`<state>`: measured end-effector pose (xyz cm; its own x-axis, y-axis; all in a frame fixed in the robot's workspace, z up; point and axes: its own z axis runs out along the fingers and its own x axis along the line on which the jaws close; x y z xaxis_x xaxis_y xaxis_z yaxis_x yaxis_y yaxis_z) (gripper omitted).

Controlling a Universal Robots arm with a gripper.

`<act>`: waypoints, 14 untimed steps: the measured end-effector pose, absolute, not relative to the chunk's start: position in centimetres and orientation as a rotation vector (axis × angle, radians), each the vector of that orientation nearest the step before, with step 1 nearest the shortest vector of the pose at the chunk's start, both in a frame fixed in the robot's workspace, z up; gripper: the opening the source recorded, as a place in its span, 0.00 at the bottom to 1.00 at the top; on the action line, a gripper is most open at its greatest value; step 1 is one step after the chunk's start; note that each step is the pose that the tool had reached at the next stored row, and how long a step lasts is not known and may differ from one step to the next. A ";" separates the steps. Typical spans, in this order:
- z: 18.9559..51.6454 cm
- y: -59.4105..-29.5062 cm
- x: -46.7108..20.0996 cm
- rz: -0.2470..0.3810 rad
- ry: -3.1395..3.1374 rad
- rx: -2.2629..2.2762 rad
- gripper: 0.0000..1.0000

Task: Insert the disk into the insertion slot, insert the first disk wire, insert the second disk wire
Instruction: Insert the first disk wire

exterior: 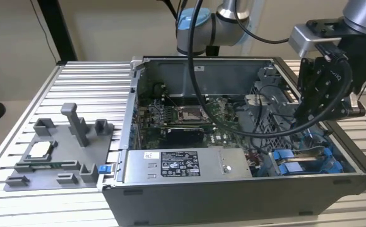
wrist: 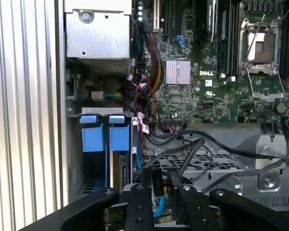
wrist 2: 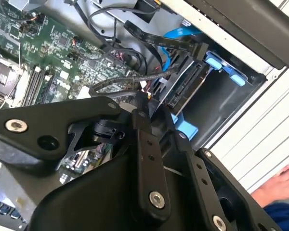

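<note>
In the exterior view I see my gripper (exterior: 314, 112) hanging inside the open computer case (exterior: 233, 198), over the slot (exterior: 334, 165) at the case's near corner on the exterior view's right.

In the second wrist view the disk (wrist 2: 188, 86) sits in that slot, and a person's hand (wrist 2: 284, 185) is over the surface outside the case.

In the first wrist view my fingers (wrist: 138, 207) are open around a black plug (wrist: 156, 182), just beside the disk's end.
</note>
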<state>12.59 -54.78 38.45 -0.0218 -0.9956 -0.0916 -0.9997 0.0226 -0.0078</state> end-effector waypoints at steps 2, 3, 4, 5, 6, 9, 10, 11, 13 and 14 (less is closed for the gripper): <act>38.3 -54.8 12.6 0.090 2.194 -2.146 1.00; 38.3 -54.8 12.6 0.090 2.194 -2.146 1.00; 38.3 -54.8 12.6 0.089 2.194 -2.146 1.00; 38.2 -54.8 12.6 0.089 2.194 -2.146 1.00; 38.2 -54.8 12.6 0.089 2.194 -2.146 1.00; 38.1 -54.9 12.6 0.090 2.194 -2.146 0.00; 38.1 -55.0 12.6 0.089 2.194 -2.146 0.00; 38.1 -55.3 12.6 0.089 2.194 -2.146 0.00; 38.1 -56.1 12.6 0.090 2.194 -2.146 0.00; 38.1 -56.6 12.6 0.090 2.194 -2.146 0.00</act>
